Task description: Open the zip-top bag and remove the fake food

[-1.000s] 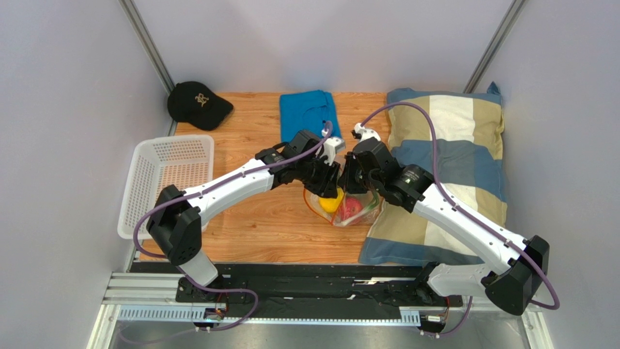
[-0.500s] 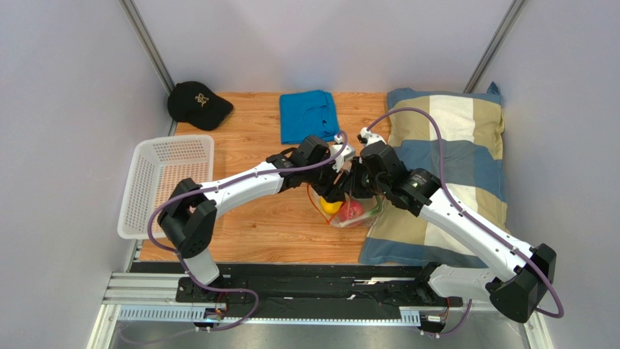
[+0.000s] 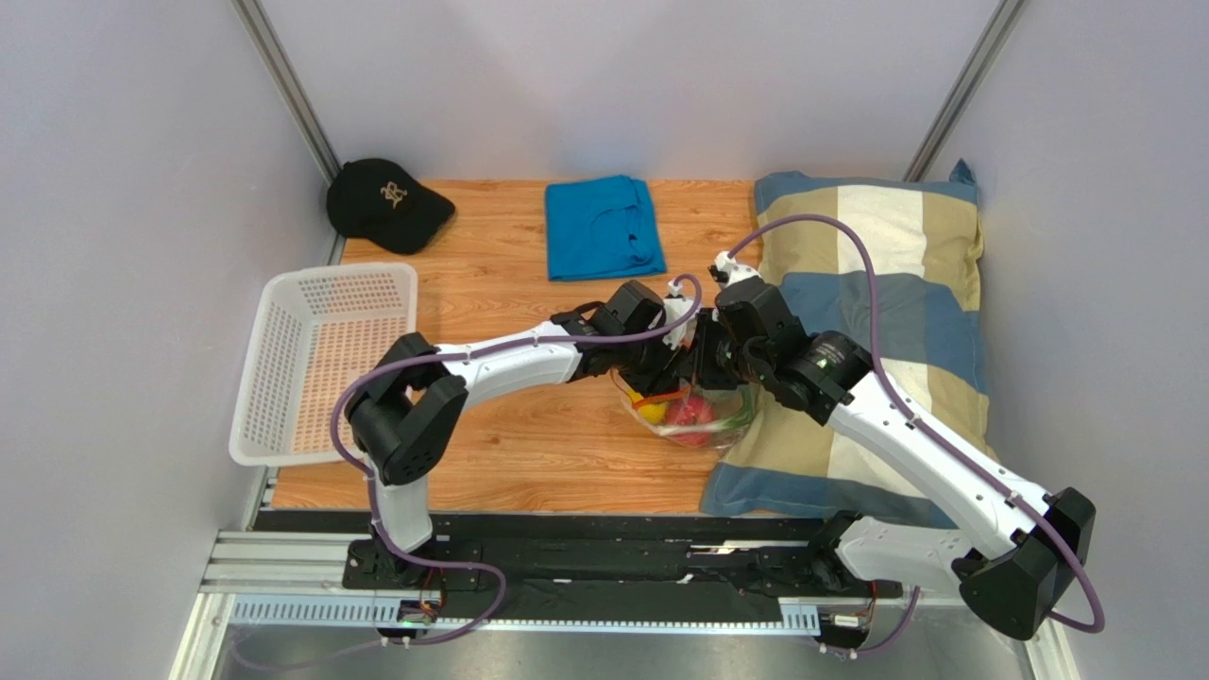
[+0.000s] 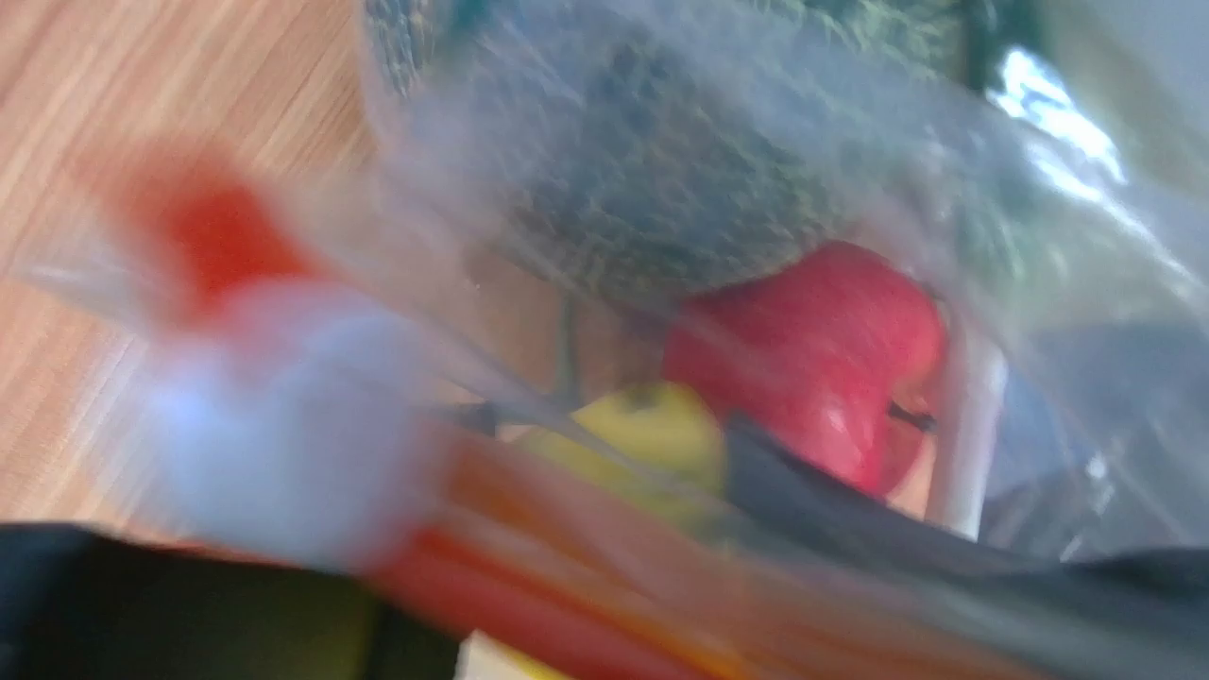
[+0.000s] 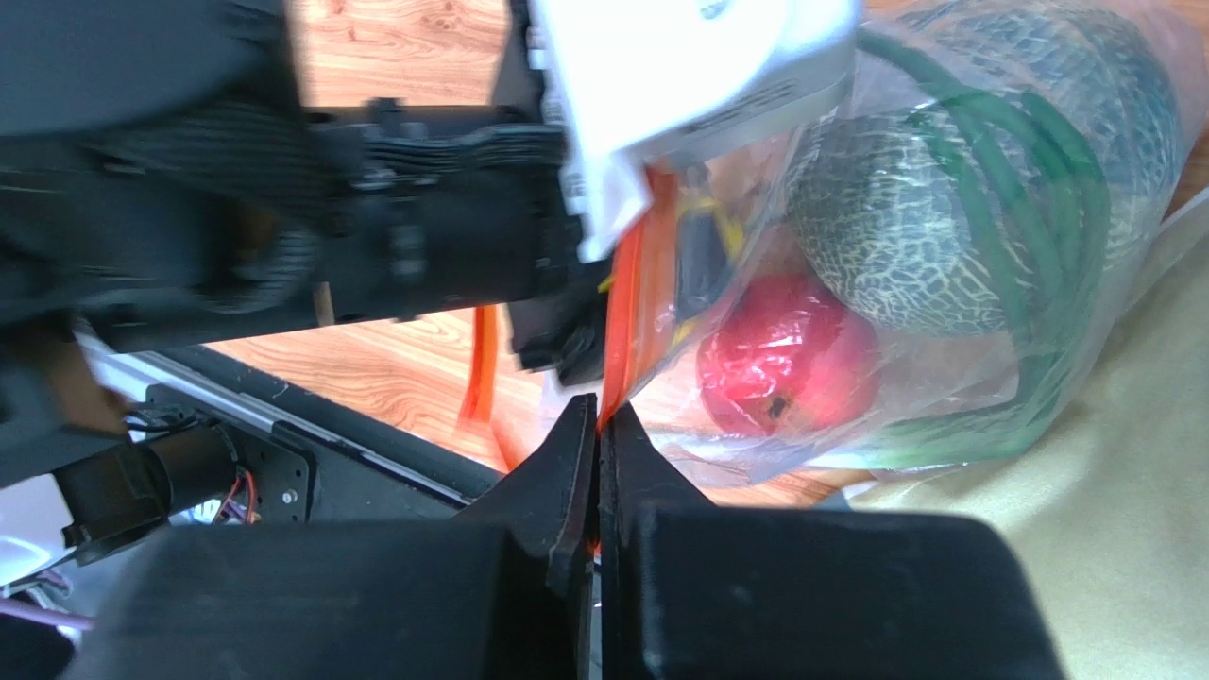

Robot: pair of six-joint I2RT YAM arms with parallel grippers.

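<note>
The zip-top bag lies at the pillow's left edge, with both grippers at its mouth. It holds the fake food: a grey-green netted ball, a red fruit and a yellow fruit. My right gripper is shut on the orange-red zip strip. My left gripper sits opposite it. Its black fingers flank the same strip, and one dark finger reaches inside the mouth. The left wrist view is badly blurred. The white slider shows there, left of the strip.
A checked pillow covers the right side of the wooden table. A white basket stands at the left edge. A black cap and a folded blue cloth lie at the back.
Both grippers have moved right and down towards the pillow with the bag between them. The left arm has stretched further right. The bag still sits against the pillow's edge.
</note>
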